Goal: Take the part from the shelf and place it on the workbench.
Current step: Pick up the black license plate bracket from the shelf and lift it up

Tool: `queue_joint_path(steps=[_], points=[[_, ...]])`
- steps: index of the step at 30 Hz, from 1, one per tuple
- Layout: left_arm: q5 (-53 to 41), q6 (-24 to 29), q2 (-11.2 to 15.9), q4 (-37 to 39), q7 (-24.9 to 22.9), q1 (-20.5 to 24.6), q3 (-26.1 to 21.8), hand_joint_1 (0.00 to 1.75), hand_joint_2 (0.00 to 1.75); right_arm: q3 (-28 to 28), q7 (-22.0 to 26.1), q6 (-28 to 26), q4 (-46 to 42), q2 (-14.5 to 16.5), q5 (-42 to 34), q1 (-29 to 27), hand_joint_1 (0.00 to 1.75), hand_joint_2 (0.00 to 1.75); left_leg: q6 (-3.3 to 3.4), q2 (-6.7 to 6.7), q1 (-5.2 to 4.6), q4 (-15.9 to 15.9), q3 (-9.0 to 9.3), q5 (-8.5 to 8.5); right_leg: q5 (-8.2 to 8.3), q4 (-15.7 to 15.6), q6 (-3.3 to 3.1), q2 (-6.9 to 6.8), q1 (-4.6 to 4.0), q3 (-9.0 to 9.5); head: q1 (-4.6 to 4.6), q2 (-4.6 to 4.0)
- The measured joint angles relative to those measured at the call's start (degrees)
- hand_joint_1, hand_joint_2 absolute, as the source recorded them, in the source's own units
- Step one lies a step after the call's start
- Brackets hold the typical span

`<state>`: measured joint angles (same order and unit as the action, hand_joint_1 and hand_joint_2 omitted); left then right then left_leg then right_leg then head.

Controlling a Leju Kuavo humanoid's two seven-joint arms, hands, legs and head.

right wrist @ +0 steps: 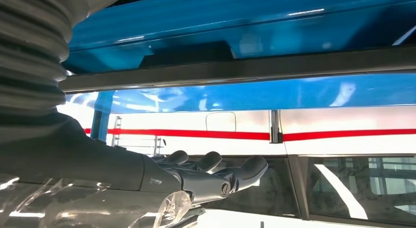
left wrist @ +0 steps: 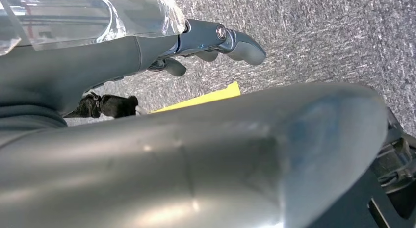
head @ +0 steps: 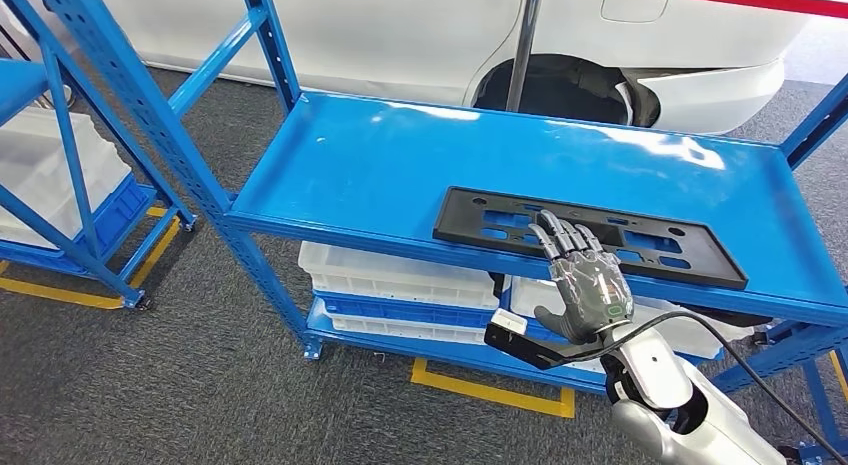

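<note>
Right hand [head: 590, 285] reaches palm-down, fingers [head: 560, 235] extended flat over the black plastic frame [head: 640, 247] on the blue shelf [head: 380, 165], gripping nothing

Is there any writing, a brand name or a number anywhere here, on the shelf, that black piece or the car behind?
No readable text in any view.
The black part on the blue shelf has only cut-out slots, no lettering.
The white car carries a red stripe, no words.
The yellow floor tape is a plain marking.
The white crates bear no visible label.
</note>
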<state>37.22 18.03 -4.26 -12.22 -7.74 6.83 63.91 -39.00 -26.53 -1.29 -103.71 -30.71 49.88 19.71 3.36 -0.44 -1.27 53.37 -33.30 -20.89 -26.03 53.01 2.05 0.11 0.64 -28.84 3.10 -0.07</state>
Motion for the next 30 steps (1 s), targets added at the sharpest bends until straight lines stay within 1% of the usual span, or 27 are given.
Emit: queue_joint_path(steps=[1, 2, 3, 4, 5, 7, 8, 9, 10, 12, 13, 14, 15, 16, 17, 18, 19, 20, 22, 23, 24, 25, 26, 27, 28, 29, 30], points=[[0.0, 0.0, 0.02, 0.0, 0.0, 0.01, 0.0, 0.0, 0.0, 0.01, 0.0, -0.01, 0.0, 0.0, 0.0, 0.02, 0.0, 1.75, 0.14, 0.0, -0.01, -0.1, 0.04, -0.03, 0.0, -0.1, 0.13, -0.01, 0.01, 0.06, 0.0, 0.0], [-0.01, 0.0, 0.02, 0.0, 0.0, 0.01, 0.0, 0.0, 0.0, 0.07, 0.0, -0.02, -0.01, -0.01, 0.0, 0.01, 0.0, 1.75, 0.28, 0.01, 0.25, -0.46, 0.28, 0.1, -0.11, -0.11, 0.27, 0.0, 0.02, 0.16, 0.01, 0.01], [-0.01, 0.0, 0.02, 0.0, 0.01, 0.01, 0.0, 0.0, 0.0, 0.14, 0.01, -0.04, -0.02, 0.0, 0.0, 0.02, 0.0, 1.75, 0.44, 0.03, 0.52, -0.9, 0.61, 0.26, -0.5, 0.34, 0.43, 0.01, -0.03, 0.1, -0.03, 0.01], [-0.01, 0.0, 0.02, 0.0, 0.01, 0.04, 0.0, 0.0, 0.0, 0.22, 0.03, -0.05, -0.02, 0.0, 0.0, 0.07, 0.0, 1.75, 0.58, 0.06, 0.84, -1.34, 0.97, 0.43, -1.51, 1.85, 0.62, 0.03, -0.07, -0.46, -0.08, 0.01], [-0.01, 0.0, 0.01, 0.0, 0.02, 0.06, 0.0, 0.0, 0.0, 0.32, 0.04, -0.06, -0.02, 0.0, 0.0, 0.08, 0.0, 1.75, 0.69, 0.08, 1.14, -1.67, 1.29, 0.57, -3.07, 4.62, 0.82, 0.05, -0.04, -1.67, -0.13, 0.01], [0.0, -0.01, 0.02, 0.0, 0.02, 0.1, 0.0, 0.0, 0.0, 0.4, 0.07, -0.04, 0.03, 0.01, -0.02, -0.01, 0.0, 1.75, 0.74, 0.09, 1.28, -1.73, 1.44, 0.53, -6.62, 12.69, 1.38, 0.07, 0.23, -5.8, -0.2, 0.0], [0.01, -0.01, 0.02, 0.0, 0.02, 0.06, 0.0, 0.0, 0.0, 0.42, 0.07, -0.03, 0.08, 0.02, -0.03, -0.13, 0.0, 1.75, 0.66, 0.08, 1.39, -1.72, 1.43, 0.48, -7.46, 15.77, 1.7, 0.07, 0.49, -7.59, -0.2, 0.0], [0.01, -0.02, 0.02, 0.0, 0.02, 0.0, 0.0, 0.0, 0.0, 0.43, 0.07, -0.03, 0.14, 0.02, -0.06, -0.22, 0.0, 1.75, 0.49, 0.05, 1.54, -1.68, 1.43, 0.42, -7.19, 16.91, 2.03, 0.05, 0.79, -8.47, -0.2, 0.0], [0.01, -0.03, 0.02, 0.0, 0.02, -0.06, 0.0, 0.0, 0.0, 0.45, 0.07, -0.02, 0.2, 0.02, -0.09, -0.26, 0.0, 1.75, 0.21, 0.01, 1.78, -1.57, 1.45, 0.33, -5.76, 15.48, 2.39, 0.03, 1.14, -8.07, -0.2, 0.0], [0.0, -0.04, 0.06, 0.01, 0.03, -0.09, 0.0, 0.0, 0.0, 0.5, 0.1, -0.03, 0.27, 0.02, -0.18, -0.24, 0.0, 1.75, -0.77, -0.08, 2.27, -0.94, 1.44, -0.08, -1.59, 7.51, 3.4, 0.03, 1.89, -4.47, -0.22, 0.0], [-0.01, -0.04, 0.14, 0.02, 0.04, -0.04, 0.01, 0.0, 0.0, 0.51, 0.13, -0.02, 0.33, 0.07, -0.3, -0.2, 0.0, 1.75, -1.38, -0.15, 2.34, -0.47, 1.28, -0.44, -0.17, 3.94, 3.58, 0.19, 2.11, -2.78, -0.26, 0.0], [-0.01, -0.03, 0.22, 0.03, 0.07, -0.01, 0.01, 0.0, 0.0, 0.55, 0.16, -0.02, 0.41, 0.11, -0.41, -0.21, 0.0, 1.75, -1.91, -0.2, 2.31, -0.1, 1.12, -0.76, 0.48, 1.86, 3.39, 0.34, 2.2, -1.76, -0.26, 0.01], [-0.05, -0.02, 0.3, 0.04, 0.1, -0.01, 0.02, 0.0, 0.0, 0.57, 0.2, -0.02, 0.49, 0.17, -0.52, -0.21, 0.0, 1.75, -2.29, -0.23, 2.21, 0.1, 1.0, -1.0, 0.44, 1.28, 2.92, 0.5, 2.11, -1.51, -0.24, 0.01], [-0.11, -0.01, 0.36, 0.05, 0.13, -0.01, 0.03, 0.0, 0.0, 0.59, 0.24, -0.02, 0.55, 0.24, -0.61, -0.21, 0.0, 1.75, -2.49, -0.28, 2.23, 0.13, 0.93, -1.13, 0.37, 1.53, 2.14, 0.62, 1.94, -1.65, -0.2, 0.01], [-0.19, -0.01, 0.37, 0.05, 0.16, -0.04, 0.04, 0.0, 0.0, 0.62, 0.28, -0.02, 0.56, 0.27, -0.63, -0.22, 0.0, 1.75, -2.62, -0.26, 2.38, 0.13, 0.99, -1.17, 0.32, 1.74, 1.52, 0.6, 1.85, -1.75, -0.12, 0.01], [-0.29, -0.01, 0.38, 0.05, 0.17, -0.05, 0.05, 0.0, 0.0, 0.63, 0.3, -0.02, 0.57, 0.29, -0.63, -0.17, 0.0, 1.75, -2.74, -0.19, 2.53, 0.58, 0.89, -1.5, 0.32, 1.8, 1.09, 0.57, 1.78, -1.77, -0.1, 0.0], [-0.35, 0.0, 0.4, 0.05, 0.18, -0.04, 0.07, 0.0, 0.0, 0.65, 0.33, -0.02, 0.57, 0.31, -0.63, -0.11, 0.0, 1.75, -2.86, -0.11, 2.63, 2.08, 0.29, -2.42, 0.34, 1.8, 0.67, 0.53, 1.74, -1.75, -0.08, 0.0], [-0.39, 0.01, 0.4, 0.04, 0.19, -0.02, 0.09, 0.0, 0.0, 0.66, 0.33, -0.02, 0.57, 0.31, -0.63, -0.05, 0.0, 1.75, -2.98, -0.03, 2.63, 4.94, -1.0, -3.97, 0.35, 1.79, 0.36, 0.46, 1.68, -1.71, -0.05, 0.0], [-0.44, 0.02, 0.41, 0.04, 0.2, -0.05, 0.16, 0.0, 0.0, 0.69, 0.34, -0.02, 0.57, 0.33, -0.63, -0.02, 0.0, 1.75, -3.0, 0.06, 2.47, 13.66, -5.25, -7.88, 0.23, 1.79, -0.06, 0.36, 1.41, -1.68, -0.01, 0.0], [-0.45, 0.02, 0.41, 0.04, 0.2, -0.09, 0.24, 0.0, 0.0, 0.69, 0.34, -0.02, 0.57, 0.35, -0.63, -0.04, 0.0, 1.75, -2.88, 0.06, 2.38, 17.43, -7.26, -9.1, 0.14, 1.79, -0.2, 0.34, 1.21, -1.64, 0.02, 0.0], [-0.46, 0.02, 0.41, 0.04, 0.2, -0.13, 0.33, 0.0, 0.0, 0.69, 0.35, -0.01, 0.57, 0.37, -0.63, -0.06, 0.0, 1.75, -2.62, 0.06, 2.25, 19.26, -8.41, -9.24, 0.03, 1.8, -0.35, 0.34, 0.99, -1.55, 0.03, 0.0], [-0.48, 0.02, 0.41, 0.04, 0.2, -0.15, 0.43, 0.0, 0.0, 0.69, 0.35, -0.01, 0.57, 0.39, -0.63, -0.06, 0.0, 1.75, -2.2, 0.06, 2.05, 18.57, -8.34, -8.23, -0.1, 1.8, -0.49, 0.36, 0.77, -1.37, 0.04, 0.0], [-0.48, 0.02, 0.41, 0.04, 0.2, -0.14, 0.5, 0.0, 0.0, 0.69, 0.35, -0.01, 0.57, 0.39, -0.63, -0.03, 0.0, 1.75, -1.61, 0.05, 1.76, 15.5, -7.09, -6.29, -0.26, 1.79, -0.58, 0.38, 0.55, -1.1, 0.04, 0.0], [-0.45, 0.03, 0.44, 0.05, 0.2, -0.13, 0.55, 0.0, 0.0, 0.69, 0.36, -0.01, 0.57, 0.4, -0.63, -0.01, 0.0, 1.75, -0.8, 0.05, 1.35, 11.0, -5.08, -3.97, -0.45, 1.76, -0.66, 0.4, 0.46, -0.82, 0.04, 0.0], [-0.41, 0.04, 0.54, 0.05, 0.2, -0.1, 0.56, 0.0, 0.0, 0.69, 0.36, -0.01, 0.57, 0.41, -0.63, 0.03, 0.0, 1.75, -0.02, 0.11, 0.91, 6.68, -3.08, -2.13, -0.69, 1.8, -0.6, 0.45, 0.24, -0.57, 0.02, 0.0], [-0.36, 0.06, 0.62, 0.06, 0.2, -0.05, 0.58, 0.0, 0.0, 0.69, 0.37, -0.01, 0.58, 0.42, -0.64, 0.04, 0.0, 1.75, 0.47, 0.2, 0.51, 3.46, -1.63, -0.92, -0.93, 1.8, -0.47, 0.49, 0.23, -0.45, 0.02, 0.0], [-0.28, 0.08, 0.69, 0.07, 0.2, -0.01, 0.59, 0.0, 0.0, 0.69, 0.38, -0.01, 0.58, 0.43, -0.64, 0.03, 0.0, 1.75, 0.68, 0.3, 0.15, 1.75, -0.9, -0.44, -1.12, 1.79, -0.27, 0.52, 0.26, -0.42, 0.02, 0.01]])
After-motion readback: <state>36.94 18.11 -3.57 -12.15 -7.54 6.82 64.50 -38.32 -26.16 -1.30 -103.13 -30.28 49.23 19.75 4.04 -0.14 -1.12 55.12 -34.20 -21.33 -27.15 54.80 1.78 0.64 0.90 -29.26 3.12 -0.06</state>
